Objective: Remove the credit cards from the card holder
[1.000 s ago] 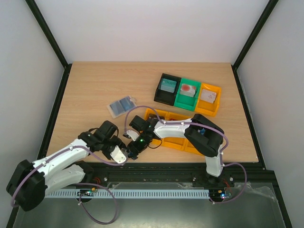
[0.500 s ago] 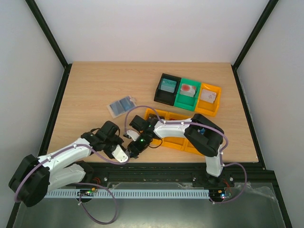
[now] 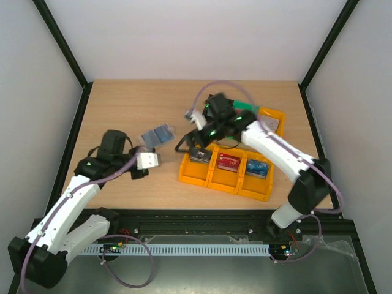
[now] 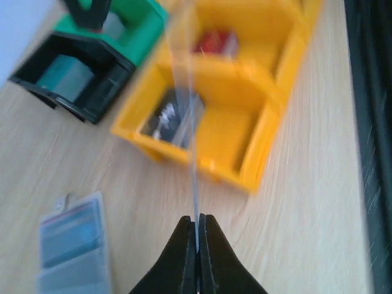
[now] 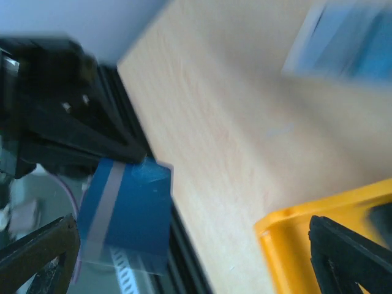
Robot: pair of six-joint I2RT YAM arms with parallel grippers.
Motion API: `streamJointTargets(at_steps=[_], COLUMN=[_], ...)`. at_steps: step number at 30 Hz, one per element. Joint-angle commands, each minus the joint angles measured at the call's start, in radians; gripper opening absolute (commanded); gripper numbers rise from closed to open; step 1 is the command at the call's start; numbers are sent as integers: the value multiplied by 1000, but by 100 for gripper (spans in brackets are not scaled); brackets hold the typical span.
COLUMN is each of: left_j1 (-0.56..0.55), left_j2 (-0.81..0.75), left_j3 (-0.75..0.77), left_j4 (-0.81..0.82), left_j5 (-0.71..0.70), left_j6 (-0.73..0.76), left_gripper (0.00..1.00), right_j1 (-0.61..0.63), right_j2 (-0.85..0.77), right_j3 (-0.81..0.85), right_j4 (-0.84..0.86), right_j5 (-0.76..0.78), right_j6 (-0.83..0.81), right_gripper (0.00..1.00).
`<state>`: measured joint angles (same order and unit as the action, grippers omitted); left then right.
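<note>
**Top view.** The card holder point(image 3: 158, 135) lay open and flat on the wooden table point(image 3: 122, 104), left of centre, with bare wood around its edges. The left gripper point(image 3: 152, 162) hung just near of it, pointing right. What it held could not be made out from above.

The three-pocket yellow bin point(image 3: 211, 180) sat at centre-near. It held a dark card point(image 3: 200, 155) in the left pocket, a red card point(image 3: 228, 161) in the middle and a second blue card point(image 3: 258, 169) in the right. The right gripper point(image 3: 188, 142) hovered over the bin's far-left corner. The right arm covered part of the black bin point(image 3: 211, 125) and green bin point(image 3: 245, 112), and an orange bin point(image 3: 272, 125) stood at the right end of that row. Open wood lay along the far and left sides.

**Left wrist.** The fingers point(image 4: 187, 245) were pressed together on a thin card seen edge-on, which stood upright above the tips. The yellow bin was ahead and the card holder at lower left, apart from the fingers.

**Right wrist.** The image was blurred. The right gripper's fingers point(image 5: 40, 254) were spread wide, with nothing between them. The blue card point(image 5: 125, 214) with a pale stripe was pinched in the left gripper, above the table's near edge and black rail point(image 5: 131, 119). The yellow bin's corner sat at lower right. The card holder was a smear at top right.
</note>
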<state>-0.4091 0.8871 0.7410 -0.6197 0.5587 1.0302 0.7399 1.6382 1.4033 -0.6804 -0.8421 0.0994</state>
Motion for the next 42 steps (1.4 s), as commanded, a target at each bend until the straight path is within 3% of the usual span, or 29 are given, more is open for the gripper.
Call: streamJointTargets(at_steps=[1, 4, 6, 10, 15, 23, 27, 32, 33, 35, 39, 40, 41, 42], left_j1=[139, 175, 174, 167, 149, 131, 112, 103, 102, 98, 88, 87, 86, 85], left_j2=[-24, -40, -24, 27, 65, 130, 159, 184, 189, 197, 219, 223, 225, 225], left_j3=[77, 32, 32, 103, 124, 158, 178, 197, 201, 206, 216, 215, 208, 197], left_j4=[79, 372, 459, 378, 421, 477, 481, 490, 492, 494, 501, 508, 521, 549], left_j5=[421, 642, 680, 688, 713, 734, 740, 739, 740, 741, 728, 695, 637, 570], left_j6=[-533, -895, -984, -896, -911, -920, -919, -924, -926, -928, -937, -948, -970, -1006], left_gripper=[2, 2, 2, 2, 2, 2, 2, 2, 2, 2, 2, 5, 31, 72], right_j1=[-113, -128, -129, -134, -134, -133, -132, -131, -131, -131, -139, -147, -165, -192], right_j2=[-159, -213, -221, -202, -184, -181, -189, -185, -181, -172, -188, -202, -220, -239], right_j3=[129, 164, 175, 255, 246, 208, 184, 157, 160, 174, 198, 185, 148, 112], right_j4=[-90, 33, 91, 52, 49, -12, -10, -10, -20, -55, -53, -12, 40, 91], right_j5=[-54, -69, -110, -138, -201, -251, -248, -250, -256, -259, -222, -176, -131, -99], right_j6=[-119, -106, -96, -124, -90, -82, -70, -75, -82, -113, -108, -62, -1, 58], right_gripper=[100, 99, 100, 92, 69, 66, 44, 36, 31, 6, 2, 2, 2, 2])
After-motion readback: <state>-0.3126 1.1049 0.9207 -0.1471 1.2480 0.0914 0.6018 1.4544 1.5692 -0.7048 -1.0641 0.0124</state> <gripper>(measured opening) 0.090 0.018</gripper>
